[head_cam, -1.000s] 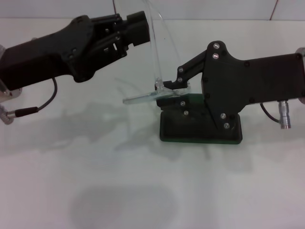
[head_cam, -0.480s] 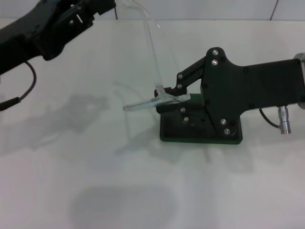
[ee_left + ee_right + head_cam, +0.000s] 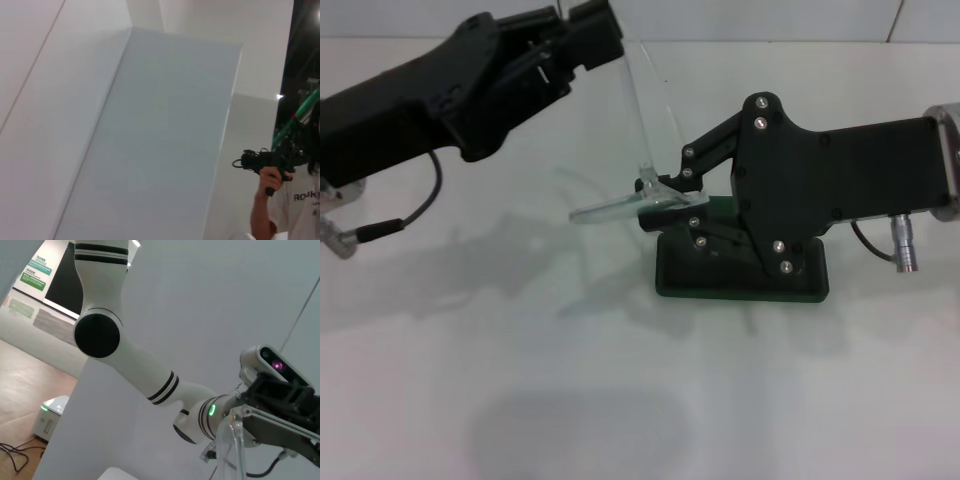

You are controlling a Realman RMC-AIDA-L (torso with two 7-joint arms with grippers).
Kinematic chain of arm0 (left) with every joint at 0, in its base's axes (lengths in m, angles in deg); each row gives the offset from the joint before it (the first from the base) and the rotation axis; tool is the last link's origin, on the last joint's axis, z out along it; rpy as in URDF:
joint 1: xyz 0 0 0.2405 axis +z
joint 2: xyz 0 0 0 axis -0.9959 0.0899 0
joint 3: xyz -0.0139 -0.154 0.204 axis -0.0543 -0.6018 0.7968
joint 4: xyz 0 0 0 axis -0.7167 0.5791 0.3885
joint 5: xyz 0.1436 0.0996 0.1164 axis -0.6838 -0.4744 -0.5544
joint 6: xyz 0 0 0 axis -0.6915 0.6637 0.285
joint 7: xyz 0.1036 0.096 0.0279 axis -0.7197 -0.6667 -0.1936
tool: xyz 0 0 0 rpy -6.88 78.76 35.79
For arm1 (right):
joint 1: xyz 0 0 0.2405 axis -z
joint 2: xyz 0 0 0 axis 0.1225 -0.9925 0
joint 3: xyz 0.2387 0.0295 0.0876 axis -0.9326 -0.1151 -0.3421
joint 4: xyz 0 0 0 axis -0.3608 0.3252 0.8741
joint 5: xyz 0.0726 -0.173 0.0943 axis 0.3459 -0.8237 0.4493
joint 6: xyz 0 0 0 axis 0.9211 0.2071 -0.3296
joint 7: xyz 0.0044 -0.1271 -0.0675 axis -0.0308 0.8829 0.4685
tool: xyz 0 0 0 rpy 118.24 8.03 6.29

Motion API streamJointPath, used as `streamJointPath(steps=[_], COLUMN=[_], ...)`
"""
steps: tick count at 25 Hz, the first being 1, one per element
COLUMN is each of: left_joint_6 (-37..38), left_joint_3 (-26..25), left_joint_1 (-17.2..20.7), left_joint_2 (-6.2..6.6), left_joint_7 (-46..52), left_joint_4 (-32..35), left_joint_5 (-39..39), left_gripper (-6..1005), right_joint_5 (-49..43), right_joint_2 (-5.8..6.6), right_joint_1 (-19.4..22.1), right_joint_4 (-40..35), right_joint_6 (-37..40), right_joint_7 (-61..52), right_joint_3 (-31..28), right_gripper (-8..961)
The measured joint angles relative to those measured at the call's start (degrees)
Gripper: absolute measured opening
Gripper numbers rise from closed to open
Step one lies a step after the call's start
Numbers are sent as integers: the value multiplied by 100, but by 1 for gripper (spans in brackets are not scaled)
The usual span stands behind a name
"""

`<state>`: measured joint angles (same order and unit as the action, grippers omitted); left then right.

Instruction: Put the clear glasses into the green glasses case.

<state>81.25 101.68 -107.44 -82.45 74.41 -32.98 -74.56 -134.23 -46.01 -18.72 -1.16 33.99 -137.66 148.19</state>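
Clear plastic is the trouble here: the clear glasses (image 3: 640, 200) hang in the air above the white table (image 3: 520, 380), held from both ends, and their edges are hard to read against it. The right gripper (image 3: 658, 203) comes in from three o'clock and has its fingers pressed together on the frame front, at the hinge end nearest the green glasses case (image 3: 740, 272). The lens front juts out flat toward nine o'clock, past the case's edge. One thin arm of the glasses curves up toward eleven o'clock, where the left gripper (image 3: 605, 30) meets its tip; it appears to pinch that tip, though the contact is not plain from the head view.

The case lies on the table directly under the right gripper, lid open as far as can be judged, and most of its inside is hidden by that gripper.

Risks, as I judge them: with both grippers on one thin frame, any mismatch in their travel could bend or snap the raised arm. If that arm is not folded down first, the glasses will not seat in the case. The smooth plastic could also slip in the right pinch and drop beside the case.
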Motion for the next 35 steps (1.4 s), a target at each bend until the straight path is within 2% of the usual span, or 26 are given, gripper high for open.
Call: streamJointPath(steps=[35], left_joint_6=[4], left_joint_3=[482], left_joint_1=[-98], left_joint_2=[18], left_joint_7=[-9], left_joint_4=[-232], left_joint_5=[-355], left_gripper=[130], right_joint_5=[320], right_joint_2=[-8], right_joint_1=[40], right_joint_4=[255], right_joint_6=[65], right_joint_7=[290], right_joint_3=[52], right_gripper=[115])
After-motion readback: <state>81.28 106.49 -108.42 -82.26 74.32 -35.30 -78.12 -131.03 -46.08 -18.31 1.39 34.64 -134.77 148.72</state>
